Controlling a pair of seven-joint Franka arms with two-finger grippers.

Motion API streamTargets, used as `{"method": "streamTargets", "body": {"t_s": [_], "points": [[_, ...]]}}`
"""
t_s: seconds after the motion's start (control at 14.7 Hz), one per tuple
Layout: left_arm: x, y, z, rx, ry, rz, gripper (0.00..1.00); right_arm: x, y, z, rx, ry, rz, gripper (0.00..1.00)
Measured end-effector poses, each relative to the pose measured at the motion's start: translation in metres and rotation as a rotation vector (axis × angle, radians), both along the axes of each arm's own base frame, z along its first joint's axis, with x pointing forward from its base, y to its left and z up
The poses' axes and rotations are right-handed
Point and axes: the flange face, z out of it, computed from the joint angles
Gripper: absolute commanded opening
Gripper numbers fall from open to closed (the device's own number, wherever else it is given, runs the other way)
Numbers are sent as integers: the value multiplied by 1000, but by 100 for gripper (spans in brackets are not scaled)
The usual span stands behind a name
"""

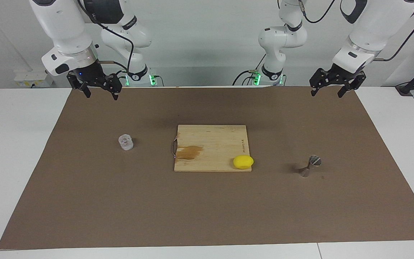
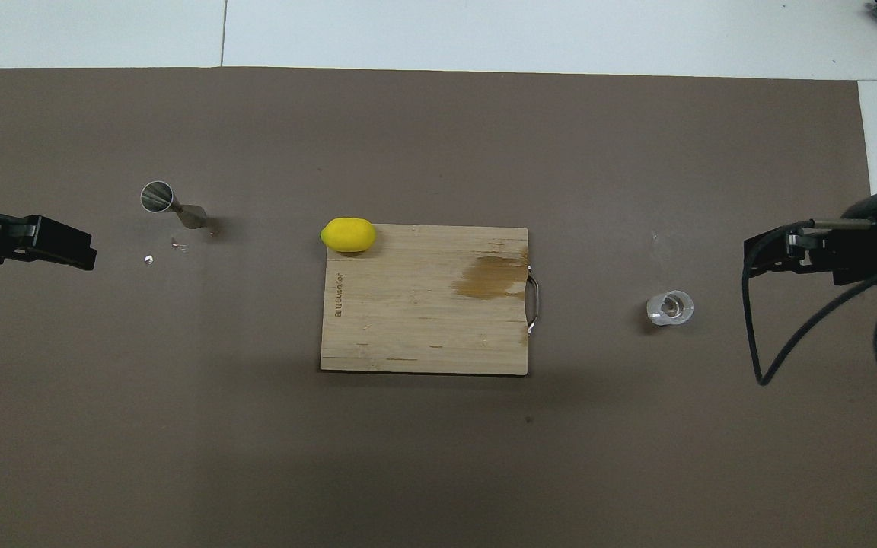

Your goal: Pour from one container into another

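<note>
Clear, textured glass tumbler (image 1: 125, 142) stands at the wooden cutting board's (image 1: 210, 144) nine o'clock, silvery hourglass jigger (image 1: 310, 166) at its three, while left gripper (image 1: 327, 90) and right gripper (image 1: 100, 91) hover with fingers spread, empty.

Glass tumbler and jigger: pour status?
Nothing done yet. Glass tumbler stands on the mat toward the right arm's end, jigger toward the left arm's end, cutting board with a lemon between them. Right gripper and left gripper are raised, open, empty. Left: grasp, carry, pour.
</note>
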Motion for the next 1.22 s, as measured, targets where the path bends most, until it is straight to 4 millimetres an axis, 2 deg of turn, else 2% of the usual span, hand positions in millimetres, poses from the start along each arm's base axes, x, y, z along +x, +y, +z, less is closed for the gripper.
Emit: {"method": "streamTargets", "body": {"t_s": [0.14,0.34,0.48,0.88,1.09,1.22], "points": [[2,-1,-10,0,-6,0,100,-1,0,-1,0,2,0,100],[2,3,-41,4,40,11,100,-2,0,0,-1,1,0,100],[0,12,-62,-9,96,81,100,-2,0,0,-1,0,0,100],[17,46,-112,-183,259,628,100,-2,-1,1,-1,-1,-1,100],[31,67,-141,-322,306,987,100,-3,-5,3,-1,-5,-10,100],[32,84,-159,-406,355,1205,100,-4,-8,5,-1,-9,-15,100]]}}
